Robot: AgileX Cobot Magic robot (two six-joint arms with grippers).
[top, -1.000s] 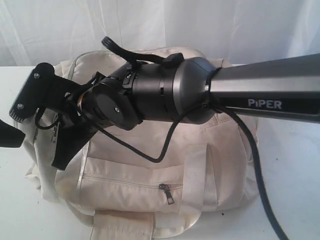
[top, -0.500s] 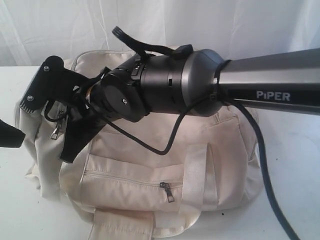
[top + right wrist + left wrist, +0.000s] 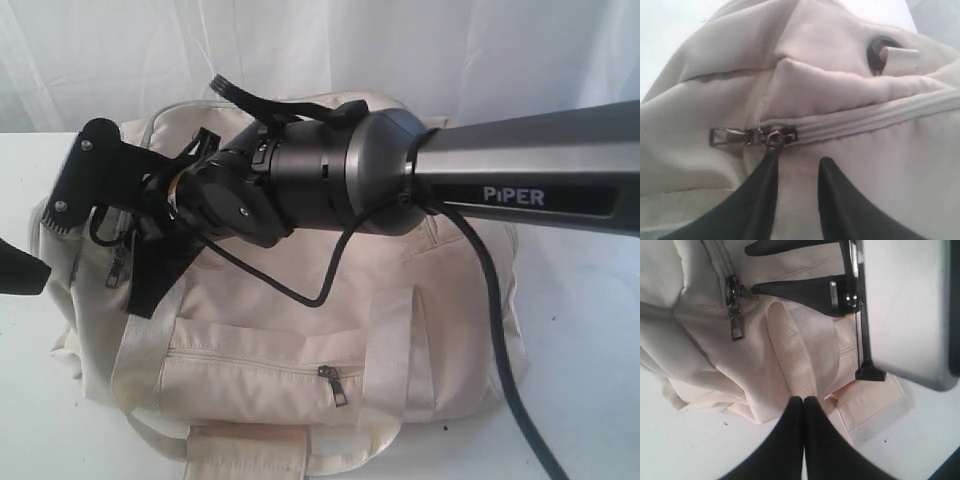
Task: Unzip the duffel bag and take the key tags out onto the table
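Two hands in play, one bag. The duffel bag [image 3: 300,330] sits on the white table [image 3: 580,330] with its front pocket [image 3: 250,385] facing the exterior view. The right arm reaches clean across the bag to its left end, and the right hand [image 3: 799,156] is down on the top zip. Its fingers are parted by a narrow gap with only cream fabric between them, and one fingertip is right against the slider [image 3: 775,137]. The metal pull [image 3: 729,136] lies flat on the fabric, pointing away from the zip, not pinched. The stretch of zip in view is closed. Off the bag's left end hangs the left hand [image 3: 803,402], fingers pressed tight together, nothing seen between them. In its wrist view the tips line up with a webbing handle [image 3: 795,350] running down the bag's side.
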